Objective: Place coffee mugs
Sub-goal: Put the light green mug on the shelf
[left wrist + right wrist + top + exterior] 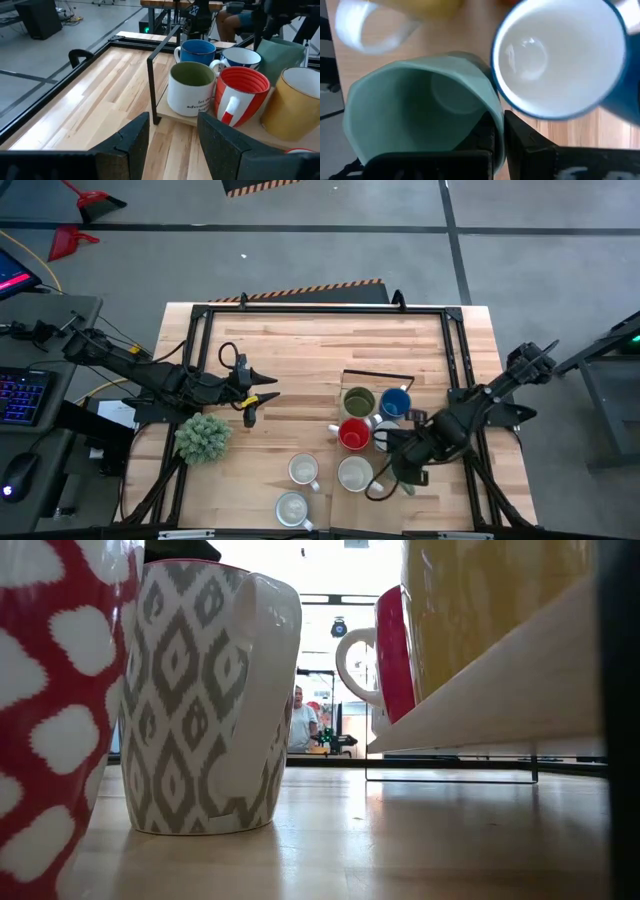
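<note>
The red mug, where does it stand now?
In the high view, the red mug stands right of the table's centre, just below the olive green mug, above a white mug.

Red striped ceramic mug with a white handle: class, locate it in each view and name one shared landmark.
High view: red striped ceramic mug, right of centre.
Low view: upper middle.
Left wrist view: right of centre.
Right wrist view: not identifiable.
Landmark: raised wooden board beneath it.

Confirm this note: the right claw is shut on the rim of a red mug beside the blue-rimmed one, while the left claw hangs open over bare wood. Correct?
One detail is wrong: the mug in the right claw is teal, not red, as the right wrist view shows. It does sit beside the blue-rimmed mug, and the left claw hangs open over bare wood.
</note>
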Motion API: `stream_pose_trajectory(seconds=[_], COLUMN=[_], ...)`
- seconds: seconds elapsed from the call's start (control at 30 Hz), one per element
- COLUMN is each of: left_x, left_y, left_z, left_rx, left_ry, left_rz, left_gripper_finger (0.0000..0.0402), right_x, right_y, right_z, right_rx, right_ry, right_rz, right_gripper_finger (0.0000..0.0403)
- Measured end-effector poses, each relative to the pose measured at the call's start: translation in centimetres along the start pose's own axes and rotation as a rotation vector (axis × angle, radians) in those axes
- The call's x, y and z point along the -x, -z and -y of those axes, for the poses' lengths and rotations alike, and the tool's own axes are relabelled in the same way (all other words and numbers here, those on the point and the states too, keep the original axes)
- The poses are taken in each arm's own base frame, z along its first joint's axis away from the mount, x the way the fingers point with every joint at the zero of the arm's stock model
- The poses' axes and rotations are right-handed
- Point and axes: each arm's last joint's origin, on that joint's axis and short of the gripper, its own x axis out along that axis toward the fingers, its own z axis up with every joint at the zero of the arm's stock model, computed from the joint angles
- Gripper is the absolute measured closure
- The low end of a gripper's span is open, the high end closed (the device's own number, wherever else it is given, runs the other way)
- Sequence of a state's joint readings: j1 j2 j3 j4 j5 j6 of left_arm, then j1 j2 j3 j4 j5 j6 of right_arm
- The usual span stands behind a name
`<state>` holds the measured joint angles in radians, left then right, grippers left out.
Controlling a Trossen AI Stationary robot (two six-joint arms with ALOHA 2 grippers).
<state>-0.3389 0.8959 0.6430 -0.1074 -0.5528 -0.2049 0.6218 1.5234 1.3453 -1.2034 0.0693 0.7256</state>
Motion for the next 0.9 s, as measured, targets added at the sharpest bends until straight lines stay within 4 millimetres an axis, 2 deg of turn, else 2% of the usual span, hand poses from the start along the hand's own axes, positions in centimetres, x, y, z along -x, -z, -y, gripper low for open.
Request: stream_pose_trajectory(seconds=[0.17,0.37,0.6,0.9], left_x=[0.0,0.0,0.0,0.0], left_y=[0.0,0.0,0.0,0.0], left_z=[0.0,0.0,0.0,0.0], left_rx=[-0.020,-0.049,-0.063,-0.079], left_ry=[0.000,-0.001,-0.001,-0.001], left_rz=[0.000,0.000,-0.001,-0.001], left_gripper_finger=[0.0248,0.0248,0.0248,0.0248], right_x=[-1.6,-3.1,-3.3,-3.3], right_y=[-1.3,-1.8,-2.4,-2.3], right_z=[-0.2,-0.6,-1.1,-1.0], right_rx=[0.037,0.039,0.031,0.002], right_ry=[-0.032,-0.030,-0.061,-0.054], right_rz=[-0.039,-0.091,-0.022,-0.032], right_gripper_finger=[0.0403,0.0403,0.0403,0.0403])
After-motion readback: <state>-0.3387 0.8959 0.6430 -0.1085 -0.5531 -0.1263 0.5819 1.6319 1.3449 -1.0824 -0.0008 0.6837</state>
